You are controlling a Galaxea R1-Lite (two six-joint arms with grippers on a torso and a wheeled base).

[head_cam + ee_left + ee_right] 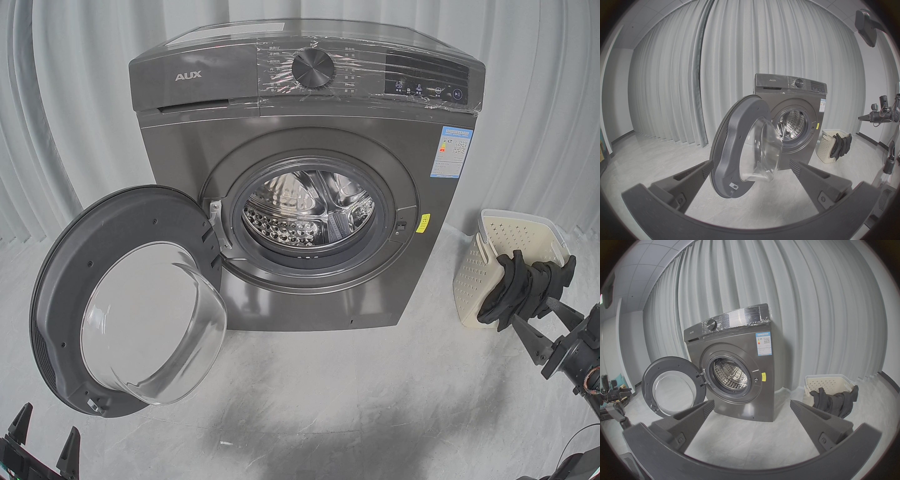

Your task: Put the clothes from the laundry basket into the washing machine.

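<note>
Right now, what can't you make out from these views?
Basket inside: every view, hidden by its own wall and the dark clothes draped over its rim; can't tell if more lies underneath.
Drum floor: head view, hidden by the lip of the washer opening.
Panel print: too small to read in every view.
Left gripper: head view, cut off by the bottom edge.

washing machine [181, 156] w/ logo [188, 75], blue label [451, 152], yellow sticker [423, 223]; small print illegible.

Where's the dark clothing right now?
Head view, robot's right: the dark clothing hangs over the near rim of the cream laundry basket, on the floor right of the washing machine.
</note>
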